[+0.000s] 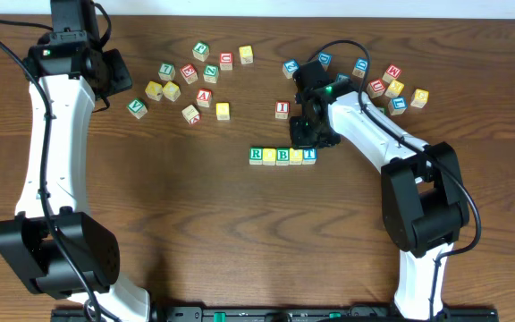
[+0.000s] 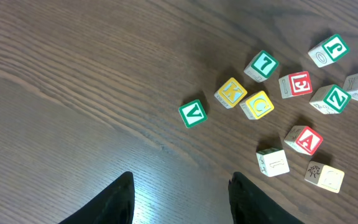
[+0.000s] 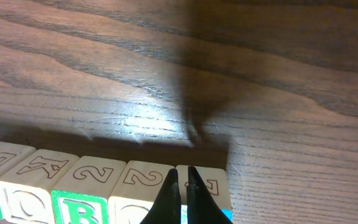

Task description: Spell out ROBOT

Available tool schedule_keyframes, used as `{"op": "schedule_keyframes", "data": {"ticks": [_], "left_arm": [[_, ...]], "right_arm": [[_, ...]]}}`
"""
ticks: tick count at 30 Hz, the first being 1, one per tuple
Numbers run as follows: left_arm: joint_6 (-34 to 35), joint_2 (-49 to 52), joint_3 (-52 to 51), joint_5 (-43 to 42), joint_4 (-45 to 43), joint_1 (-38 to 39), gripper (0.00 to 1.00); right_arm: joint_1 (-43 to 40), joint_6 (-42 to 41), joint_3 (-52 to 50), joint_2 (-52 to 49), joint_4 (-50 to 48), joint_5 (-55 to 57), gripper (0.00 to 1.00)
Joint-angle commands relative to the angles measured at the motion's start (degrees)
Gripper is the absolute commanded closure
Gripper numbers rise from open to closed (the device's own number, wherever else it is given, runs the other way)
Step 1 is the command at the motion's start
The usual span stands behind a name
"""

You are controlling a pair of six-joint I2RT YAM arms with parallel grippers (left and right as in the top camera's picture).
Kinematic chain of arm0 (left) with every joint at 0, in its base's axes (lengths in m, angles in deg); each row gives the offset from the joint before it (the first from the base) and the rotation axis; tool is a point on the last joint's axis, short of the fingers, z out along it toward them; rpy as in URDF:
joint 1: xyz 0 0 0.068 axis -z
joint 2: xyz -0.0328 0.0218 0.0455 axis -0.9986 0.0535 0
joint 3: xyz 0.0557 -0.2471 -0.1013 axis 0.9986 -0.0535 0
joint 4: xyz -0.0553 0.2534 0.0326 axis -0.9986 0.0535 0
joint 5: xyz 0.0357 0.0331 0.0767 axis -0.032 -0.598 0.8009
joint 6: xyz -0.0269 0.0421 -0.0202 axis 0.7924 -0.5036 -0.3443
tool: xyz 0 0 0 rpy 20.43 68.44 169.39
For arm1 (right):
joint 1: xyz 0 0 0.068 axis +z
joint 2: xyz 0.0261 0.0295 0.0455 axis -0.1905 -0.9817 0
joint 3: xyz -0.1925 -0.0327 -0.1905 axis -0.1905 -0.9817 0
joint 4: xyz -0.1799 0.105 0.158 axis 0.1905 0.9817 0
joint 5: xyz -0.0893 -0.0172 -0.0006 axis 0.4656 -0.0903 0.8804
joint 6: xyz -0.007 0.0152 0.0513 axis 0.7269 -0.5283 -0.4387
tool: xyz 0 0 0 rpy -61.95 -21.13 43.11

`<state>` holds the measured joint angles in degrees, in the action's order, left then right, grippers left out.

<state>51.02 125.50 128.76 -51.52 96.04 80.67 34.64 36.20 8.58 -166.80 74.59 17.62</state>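
Note:
Five wooden cubes stand in a row mid-table: green R, a yellow-faced cube, green B, another yellow-faced cube and blue T. My right gripper hangs just behind the row's right end. In the right wrist view it is shut and holds nothing. Its tips sit over the seam between the fourth cube and the T cube, with the B cube further left. My left gripper is far off at the back left. There it stands open over bare wood.
Several loose cubes lie at the back left, among them a green V and a red A. Another group lies at the back right. A red I cube sits alone behind the row.

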Motion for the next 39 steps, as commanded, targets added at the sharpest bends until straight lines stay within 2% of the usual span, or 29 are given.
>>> {"op": "schedule_keyframes", "data": {"ticks": [1,9,15,21,26,29,31,32,33,35,36,39], "left_arm": [[-1.0,-0.7,-0.5,0.5,0.2,-0.1,0.51],[-1.0,-0.7,-0.5,0.5,0.2,-0.1,0.52],[-1.0,-0.7,-0.5,0.5,0.2,-0.1,0.51],[-1.0,-0.7,-0.5,0.5,0.2,-0.1,0.51],[-1.0,-0.7,-0.5,0.5,0.2,-0.1,0.52],[-1.0,-0.7,-0.5,0.5,0.2,-0.1,0.52],[-1.0,-0.7,-0.5,0.5,0.2,-0.1,0.51],[-0.9,-0.7,-0.5,0.5,0.2,-0.1,0.51],[-1.0,-0.7,-0.5,0.5,0.2,-0.1,0.52],[-0.9,-0.7,-0.5,0.5,0.2,-0.1,0.52],[-0.9,-0.7,-0.5,0.5,0.2,-0.1,0.51],[-1.0,-0.7,-0.5,0.5,0.2,-0.1,0.51]], "right_arm": [[0.5,0.9,-0.4,-0.9,0.3,-0.4,0.99],[0.3,0.9,0.1,-0.9,-0.7,-0.4,0.98],[-1.6,0.9,5.3,0.7,2.0,-0.3,0.99],[-3.0,0.9,9.6,7.2,7.7,-0.3,0.98],[-3.1,0.9,9.6,14.3,9.6,-0.3,0.91],[-3.1,0.9,9.6,18.6,10.1,-0.3,0.80],[-3.1,0.9,9.6,21.7,10.5,0.1,0.66],[-3.1,0.9,9.6,23.0,10.8,0.4,0.57],[-3.1,0.9,9.6,24.6,11.1,0.8,0.43],[-3.1,0.9,9.6,27.6,12.0,0.7,0.10],[-3.1,0.9,9.6,29.5,12.5,0.7,0.01],[-3.0,0.9,9.6,32.4,12.9,0.7,0.01]]}}
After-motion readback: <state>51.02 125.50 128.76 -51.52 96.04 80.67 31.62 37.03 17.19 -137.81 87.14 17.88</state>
